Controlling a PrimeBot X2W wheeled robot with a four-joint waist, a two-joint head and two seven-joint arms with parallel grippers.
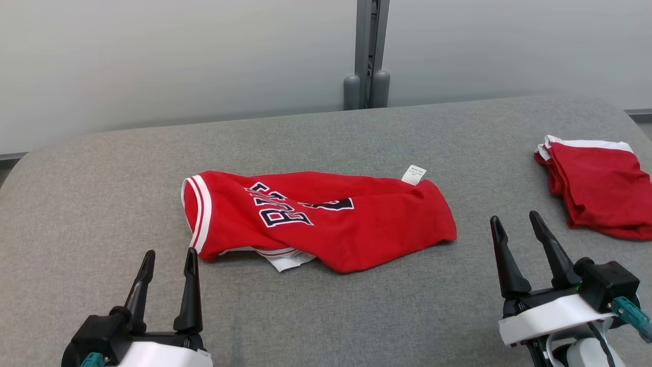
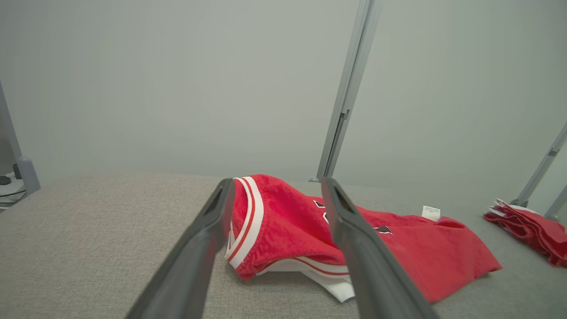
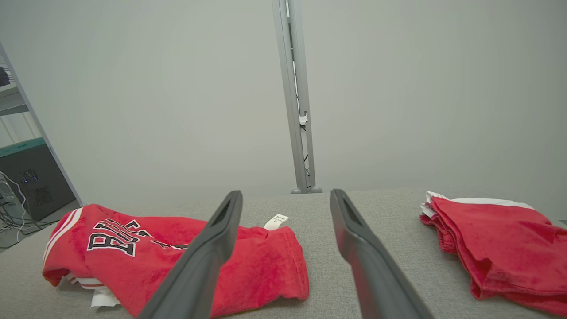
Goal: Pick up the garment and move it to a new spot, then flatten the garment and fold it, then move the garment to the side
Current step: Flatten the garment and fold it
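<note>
A red jersey garment (image 1: 326, 216) with white trim and dark lettering lies crumpled in the middle of the grey padded table (image 1: 326, 137), a white tag at its far right end. It also appears in the left wrist view as the garment (image 2: 421, 252) and in the right wrist view as the garment (image 3: 155, 248). My left gripper (image 1: 169, 262) hovers open just in front of the garment's striped left end, nothing between its fingers. My right gripper (image 1: 515, 218) stands open to the right of the garment, apart from it and empty.
A second red garment with white trim (image 1: 601, 191) lies folded at the table's right edge, also seen as the folded pile (image 3: 500, 248). A grey post (image 1: 369, 56) rises behind the table against a pale wall. Bare grey surface lies between the two garments.
</note>
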